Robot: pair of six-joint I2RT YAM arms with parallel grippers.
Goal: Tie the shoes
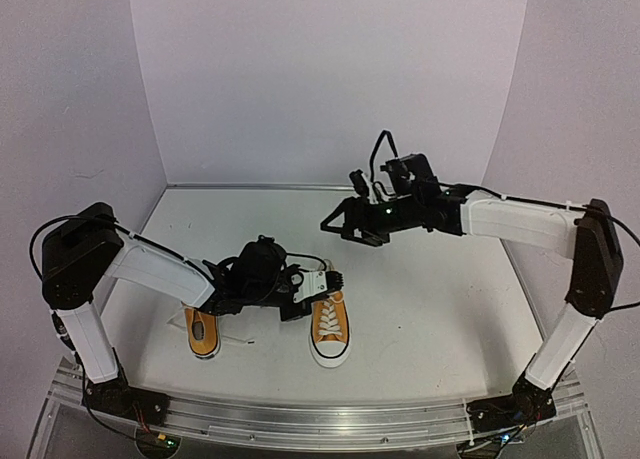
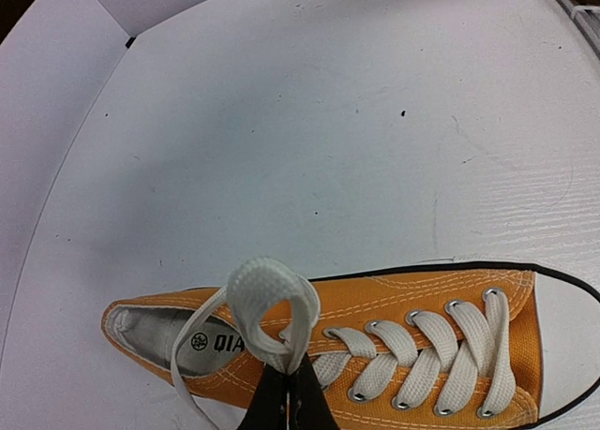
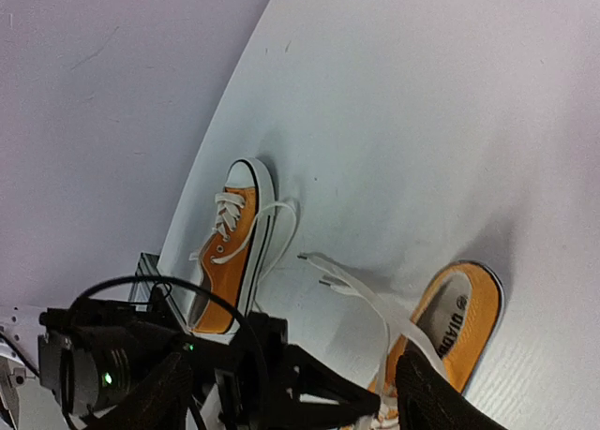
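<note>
Left gripper [image 2: 289, 397] clenched on white lace loop [image 2: 255, 282]; laced shoe [image 2: 412, 292] directly beneath it, second shoe [image 1: 203, 335] off to its left. Right gripper [image 1: 338, 220] released, empty, raised beyond it.

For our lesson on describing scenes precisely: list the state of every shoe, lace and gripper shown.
Left gripper: shut on the lace loop.
Right-hand shoe: laced, untied.
Left-hand shoe: untied, laces trailing loose.
Right gripper: open, empty, raised.

Left arm [image 1: 160, 269] across shoes [image 1: 330, 324]; open table [image 1: 430, 289] beyond
</note>
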